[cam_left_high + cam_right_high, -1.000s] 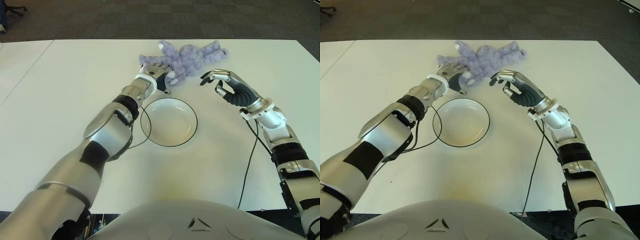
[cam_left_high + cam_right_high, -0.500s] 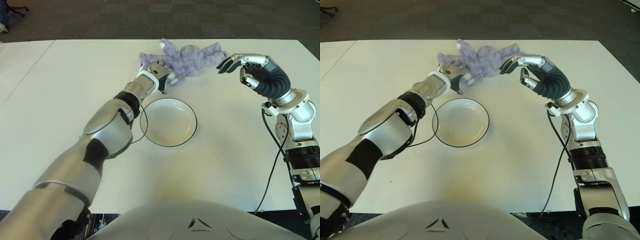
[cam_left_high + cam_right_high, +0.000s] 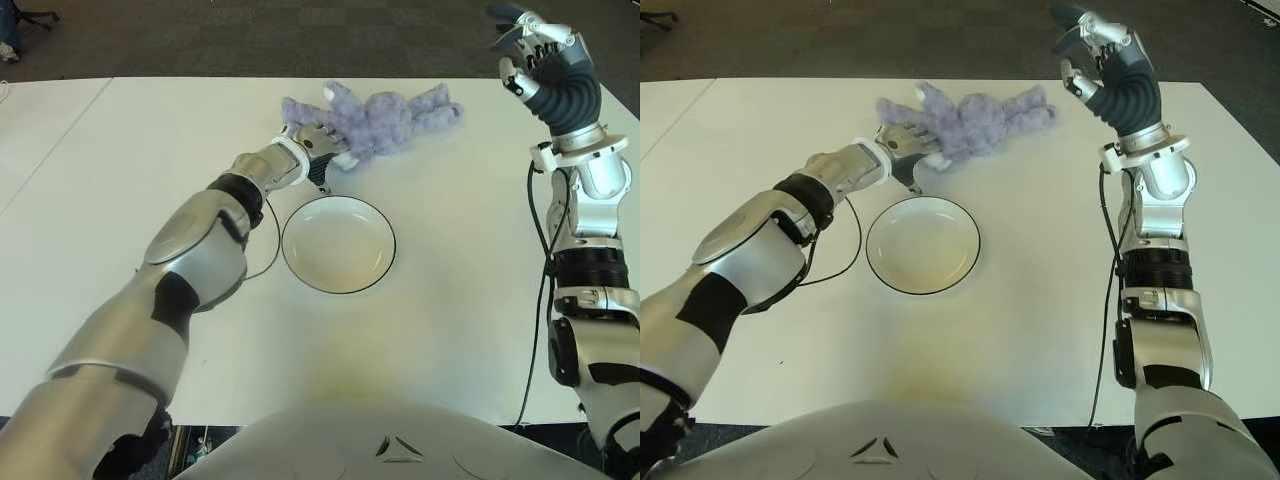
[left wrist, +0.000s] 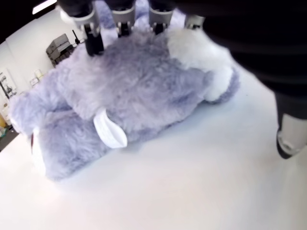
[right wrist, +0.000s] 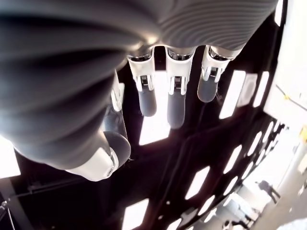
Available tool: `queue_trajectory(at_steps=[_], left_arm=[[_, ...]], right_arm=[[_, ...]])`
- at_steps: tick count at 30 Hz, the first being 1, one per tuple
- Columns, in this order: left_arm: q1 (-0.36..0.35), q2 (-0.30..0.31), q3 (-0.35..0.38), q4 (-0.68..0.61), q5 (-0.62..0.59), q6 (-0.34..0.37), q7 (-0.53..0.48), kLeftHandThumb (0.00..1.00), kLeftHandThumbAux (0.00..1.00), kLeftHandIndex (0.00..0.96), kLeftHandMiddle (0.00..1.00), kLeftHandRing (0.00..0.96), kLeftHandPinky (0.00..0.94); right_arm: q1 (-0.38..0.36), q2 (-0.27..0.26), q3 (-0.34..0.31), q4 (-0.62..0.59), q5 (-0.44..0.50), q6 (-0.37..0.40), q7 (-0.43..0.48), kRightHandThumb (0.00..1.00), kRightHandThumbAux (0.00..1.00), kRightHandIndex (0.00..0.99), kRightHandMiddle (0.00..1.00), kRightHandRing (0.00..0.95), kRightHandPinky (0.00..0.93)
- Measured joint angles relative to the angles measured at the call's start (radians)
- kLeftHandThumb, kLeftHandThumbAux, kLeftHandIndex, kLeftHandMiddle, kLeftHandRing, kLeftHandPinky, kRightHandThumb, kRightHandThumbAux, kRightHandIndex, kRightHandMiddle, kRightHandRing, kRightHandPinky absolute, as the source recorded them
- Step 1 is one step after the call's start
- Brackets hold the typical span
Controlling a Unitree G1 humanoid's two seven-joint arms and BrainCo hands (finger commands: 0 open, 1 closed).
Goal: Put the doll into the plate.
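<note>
White worktop (image 3: 120,180) is carrying everything. Nearest the robot, the plate (image 3: 338,244) is sitting empty, a white dish with a dark rim, just in front of the doll. A thin black cable is looping on the worktop beside the plate's left edge.

Beyond the plate, the left robot hand (image 3: 312,148) is reaching forward and lying over the near end of the doll (image 3: 378,115). In the left wrist view its fingertips (image 4: 91,33) are pressing into the lilac plush from above, with the thumb side showing below the body. The fingers are resting nearly fully open on the fur, so I am not judging this a closing grasp on the doll yet, and full enclosure is not visible. The doll is lying flat on the worktop, not lifted, limbs trailing toward the far right; it is apart from the plate but near it.

Farthest off, the right robot hand (image 3: 535,50) is being held high over the far right edge of the worktop, well apart from the doll. Its fingers are loosely bent and holding nothing. This is probably keeping it clear of the left arm's path.

Judgement: the grasp step is still to be completed. The transfer is not yet done. A short lift and pull back toward the plate should be enough, since the soft toy may sag or drag.
</note>
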Motion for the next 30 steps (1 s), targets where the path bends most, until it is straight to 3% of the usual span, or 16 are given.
queue_trajectory(at_steps=[9,22,30], left_arm=[[0.059,0.061,0.004,-0.125,-0.002,-0.058,0.047,0.000,0.450,0.000,0.000,0.000,0.000],[0.240,0.238,0.066,-0.627,-0.016,-0.081,-0.078,0.000,0.409,0.000,0.000,0.000,0.000],[0.341,0.293,0.129,-0.877,-0.026,-0.105,-0.185,0.000,0.376,0.000,0.000,0.000,0.000]], right_arm=[[-0.033,0.021,-0.028,0.080,-0.009,-0.016,0.019,0.488,0.521,0.041,0.000,0.000,0.000],[-0.076,0.049,-0.047,0.136,-0.044,-0.008,0.005,0.547,0.455,0.074,0.000,0.000,0.000],[-0.080,0.066,-0.047,0.141,-0.046,-0.001,0.005,0.522,0.436,0.054,0.000,0.000,0.000]])
